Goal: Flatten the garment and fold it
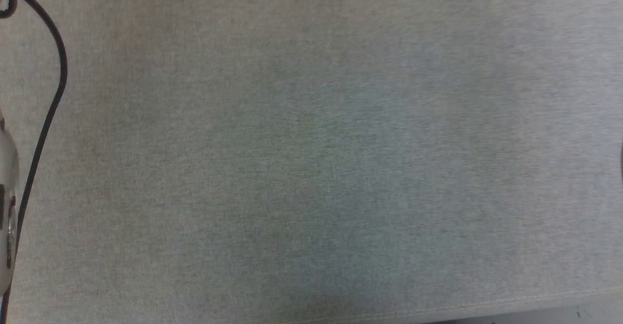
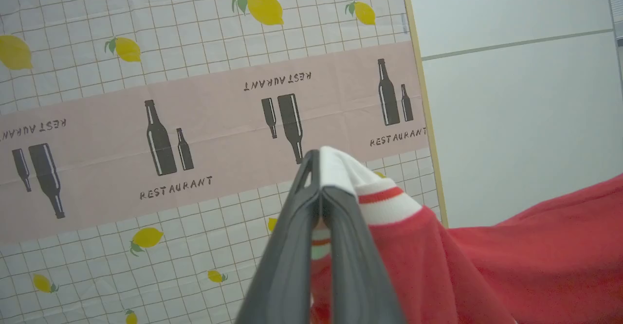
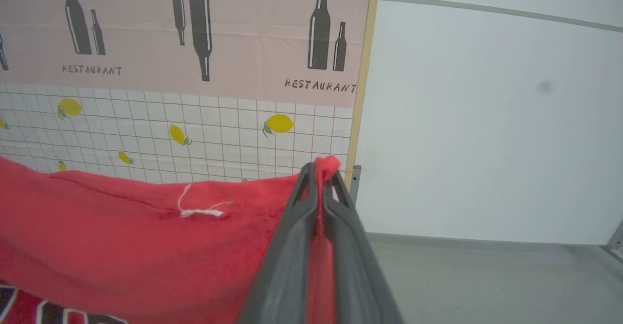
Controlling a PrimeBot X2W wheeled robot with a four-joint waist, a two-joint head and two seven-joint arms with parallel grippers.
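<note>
In midair, left hand (image 2: pixel 319 184) and right hand (image 3: pixel 321 174) clamp the red, white-sleeved garment (image 3: pixel 121 236).

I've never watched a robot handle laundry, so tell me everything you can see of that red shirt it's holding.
The shirt is soft, slightly fuzzy red cloth with a white sleeve end crossed by a red stripe. The left claw is shut on that white part and the right claw is shut on a red edge. From each claw the cloth runs off sagging and creased. A loose white thread lies on the red, and part of a black, white-outlined print shows low down.
</note>
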